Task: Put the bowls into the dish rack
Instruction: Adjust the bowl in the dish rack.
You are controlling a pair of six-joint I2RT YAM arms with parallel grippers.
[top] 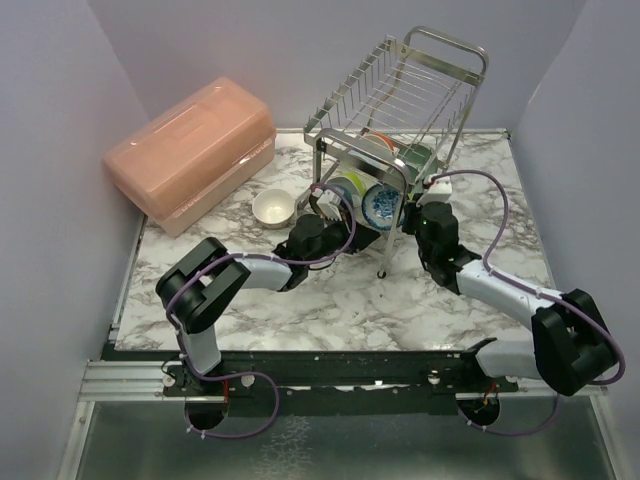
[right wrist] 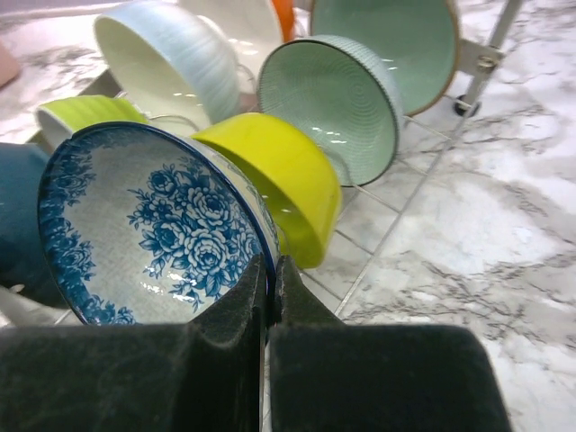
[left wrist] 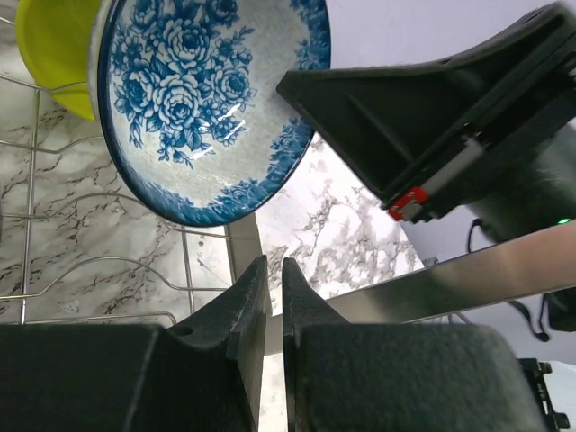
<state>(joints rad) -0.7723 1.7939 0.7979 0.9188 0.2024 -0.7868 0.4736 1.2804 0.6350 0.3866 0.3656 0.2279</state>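
Note:
The dish rack (top: pixel 432 45) stands at the back of the marble table. Several bowls lean in its lower tier. Among them are a blue-and-white patterned bowl (right wrist: pixel 144 234), a yellow one (right wrist: pixel 279 175), a mint green one (right wrist: pixel 328 103) and a pale striped one (right wrist: pixel 166 63). My right gripper (right wrist: pixel 270 261) is shut on the patterned bowl's rim, at the rack's right side (top: pixel 412 200). The left gripper (left wrist: pixel 274 263) sits by the rack's front left (top: pixel 328 205), below the same patterned bowl (left wrist: pixel 202 99). Its jaws stand almost together with nothing between them. A cream bowl (top: pixel 273 207) rests on the table.
A pink lidded box (top: pixel 190 150) lies at the back left. The rack's chrome tube (left wrist: pixel 468 274) crosses just past my left fingertips. Purple cables trail from both arms. Grey walls close in the table on three sides.

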